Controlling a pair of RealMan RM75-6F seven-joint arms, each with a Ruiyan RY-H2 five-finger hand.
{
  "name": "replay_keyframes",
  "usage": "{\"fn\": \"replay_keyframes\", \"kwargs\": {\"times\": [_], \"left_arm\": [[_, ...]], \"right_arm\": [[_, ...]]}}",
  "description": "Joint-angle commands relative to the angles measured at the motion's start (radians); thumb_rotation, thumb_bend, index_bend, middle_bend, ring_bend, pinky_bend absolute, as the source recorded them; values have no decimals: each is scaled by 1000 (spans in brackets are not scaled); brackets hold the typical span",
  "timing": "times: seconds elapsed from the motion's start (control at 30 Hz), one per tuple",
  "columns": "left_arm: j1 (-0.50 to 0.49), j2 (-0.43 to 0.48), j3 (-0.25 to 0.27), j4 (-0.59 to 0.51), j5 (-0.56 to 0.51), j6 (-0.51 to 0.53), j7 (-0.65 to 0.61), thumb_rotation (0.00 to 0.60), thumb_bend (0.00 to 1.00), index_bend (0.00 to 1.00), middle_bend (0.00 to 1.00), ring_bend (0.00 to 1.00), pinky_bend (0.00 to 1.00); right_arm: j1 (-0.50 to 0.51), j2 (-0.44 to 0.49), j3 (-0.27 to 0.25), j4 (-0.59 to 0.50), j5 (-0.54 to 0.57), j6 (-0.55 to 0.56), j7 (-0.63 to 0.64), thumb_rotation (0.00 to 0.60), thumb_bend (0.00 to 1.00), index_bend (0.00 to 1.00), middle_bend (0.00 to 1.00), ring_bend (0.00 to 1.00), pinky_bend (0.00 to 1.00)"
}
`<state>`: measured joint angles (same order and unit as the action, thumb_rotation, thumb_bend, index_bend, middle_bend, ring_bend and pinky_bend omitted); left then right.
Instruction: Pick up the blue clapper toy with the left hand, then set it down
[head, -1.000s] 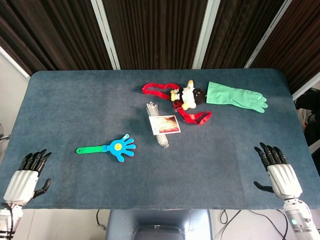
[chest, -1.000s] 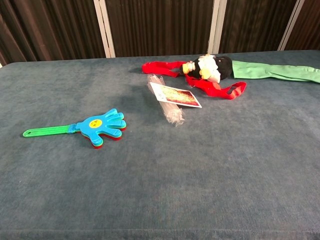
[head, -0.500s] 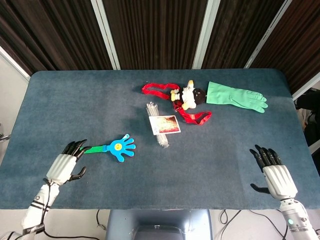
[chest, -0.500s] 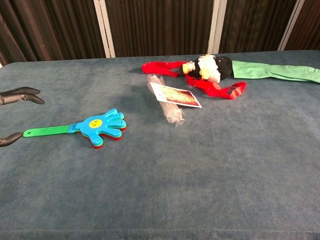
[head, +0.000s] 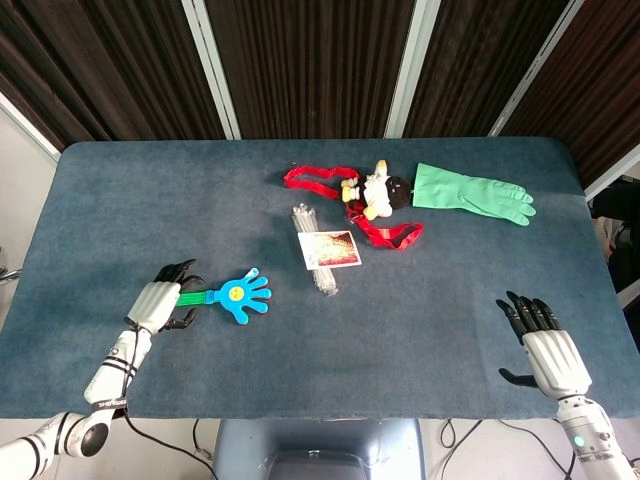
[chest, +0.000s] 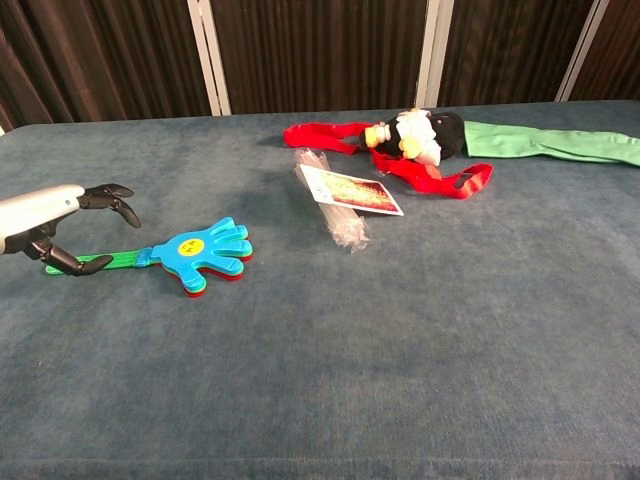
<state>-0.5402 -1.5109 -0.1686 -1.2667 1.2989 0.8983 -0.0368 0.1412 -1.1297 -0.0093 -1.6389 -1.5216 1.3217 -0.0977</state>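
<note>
The blue clapper toy (head: 238, 295) (chest: 205, 246), a blue hand shape on a green handle, lies flat on the left part of the blue table. My left hand (head: 161, 300) (chest: 52, 220) hovers over the handle's far end, fingers apart and curved down on both sides of it, holding nothing. My right hand (head: 548, 351) stays open near the front right edge, far from the toy, and only the head view shows it.
A clear packet with a printed card (head: 326, 250) lies mid-table. Behind it lie a plush doll with red straps (head: 374, 195) and a green rubber glove (head: 470, 193). The table's front edge (head: 320, 415) runs just before my right hand.
My left hand has travelled from the front left corner forward and right, ending over the clapper's green handle. The right hand has shifted only slightly. The toy has not moved.
</note>
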Motion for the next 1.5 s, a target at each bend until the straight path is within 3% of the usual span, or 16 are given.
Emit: {"fn": "replay_keyframes", "kwargs": {"times": [0.03, 0.5, 0.77, 1.17, 1.5], "left_arm": [[-19, -18, -3, 33, -31, -29, 19, 600, 405, 283, 0, 0, 14], [-43, -40, 21, 87, -68, -75, 20, 600, 401, 284, 0, 0, 14], [-63, -72, 24, 119, -64, -76, 19, 600, 399, 368, 0, 0, 14], [-78, -101, 23, 143, -72, -73, 18, 600, 398, 383, 0, 0, 15], [-82, -121, 21, 170, -59, -60, -24, 600, 397, 552, 46, 0, 21]], "right_arm": [[-1, 3, -1, -2, -4, 5, 5, 600, 185, 0, 0, 0, 0], [-4, 10, -3, -6, -8, 13, 17, 600, 185, 0, 0, 0, 0], [-3, 16, -5, -9, -9, 12, 22, 600, 186, 0, 0, 0, 0], [-6, 23, -5, -14, -9, 17, 26, 600, 185, 0, 0, 0, 0], [-5, 21, -4, -14, -4, 14, 23, 600, 185, 0, 0, 0, 0]]}}
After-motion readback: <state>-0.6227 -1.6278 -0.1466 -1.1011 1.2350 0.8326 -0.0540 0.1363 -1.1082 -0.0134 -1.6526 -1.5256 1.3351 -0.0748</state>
